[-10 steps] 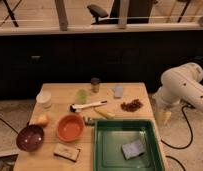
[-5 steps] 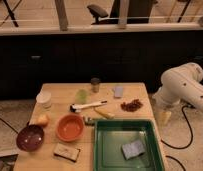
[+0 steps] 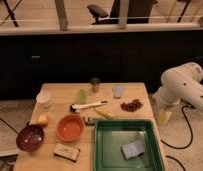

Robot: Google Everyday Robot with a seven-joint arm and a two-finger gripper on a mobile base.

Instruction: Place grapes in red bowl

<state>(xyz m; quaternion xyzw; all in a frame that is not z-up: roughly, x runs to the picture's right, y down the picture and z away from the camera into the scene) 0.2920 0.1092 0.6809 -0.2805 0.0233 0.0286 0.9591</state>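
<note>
Grapes (image 3: 131,105): flat dark cluster on tabletop (image 3: 60,92), right side, mid-depth; nothing touching them.
Green tray (image 3: 109,150): just near of grapes, at near right; grey-blue sponge (image 3: 133,148) inside.
White-handled utensil (image 3: 88,106): left of grapes, lying flat.
Red bowl (image 3: 70,128): well apart from grapes, near left, beside tray's left rim.
Dark maroon bowl (image 3: 30,137): further left.
End effector (image 3: 162,117): right of grapes, past tabletop's right edge, hanging down from white arm (image 3: 182,87); fingers spread, pinching nothing.

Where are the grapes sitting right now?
In the camera view, the grapes lie near the table's right edge, just beyond the green tray's far rim; the claw hangs off that edge, to their right.
</note>
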